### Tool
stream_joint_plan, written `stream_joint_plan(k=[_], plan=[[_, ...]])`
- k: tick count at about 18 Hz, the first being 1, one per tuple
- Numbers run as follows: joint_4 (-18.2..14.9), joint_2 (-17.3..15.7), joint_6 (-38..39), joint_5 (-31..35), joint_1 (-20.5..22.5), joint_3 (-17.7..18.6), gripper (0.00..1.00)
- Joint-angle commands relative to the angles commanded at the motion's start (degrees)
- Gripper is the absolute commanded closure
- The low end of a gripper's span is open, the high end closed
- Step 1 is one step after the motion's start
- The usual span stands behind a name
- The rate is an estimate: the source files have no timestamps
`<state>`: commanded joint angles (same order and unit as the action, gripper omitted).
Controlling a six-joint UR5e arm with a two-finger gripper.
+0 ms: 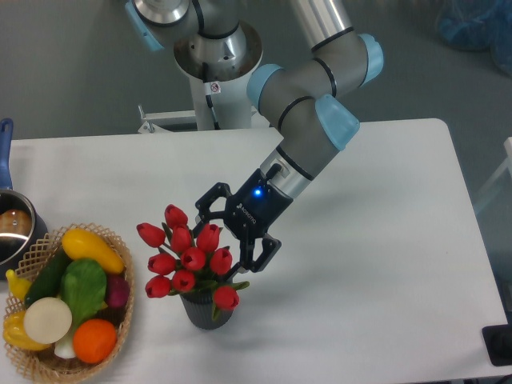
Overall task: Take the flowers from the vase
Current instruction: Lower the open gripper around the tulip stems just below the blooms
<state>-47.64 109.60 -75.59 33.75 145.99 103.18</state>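
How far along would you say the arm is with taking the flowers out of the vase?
Done: the gripper is beside the flowers, on their right side, jaws spread. In hand: closing in on the bunch; whether a finger touches a bud, I cannot tell. Left: gripping and lifting, since the stems sit in the vase on the table.

a white table [384, 240] with rounded corners fills the view; beyond its far edge lies a plain grey floor [64, 72], evenly lit.
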Motion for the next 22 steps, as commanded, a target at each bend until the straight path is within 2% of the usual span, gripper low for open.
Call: stream_joint_plan(k=[11,14,22], plan=[[0.0,0.5,0.0,-0.9,-1.4,-0.2,0.00],[0.0,1.8,0.0,-0.9,-2.0,-2.0,0.00],[-0.1,2.6,0.0,-0.4,-1.8,-2.5,0.00]])
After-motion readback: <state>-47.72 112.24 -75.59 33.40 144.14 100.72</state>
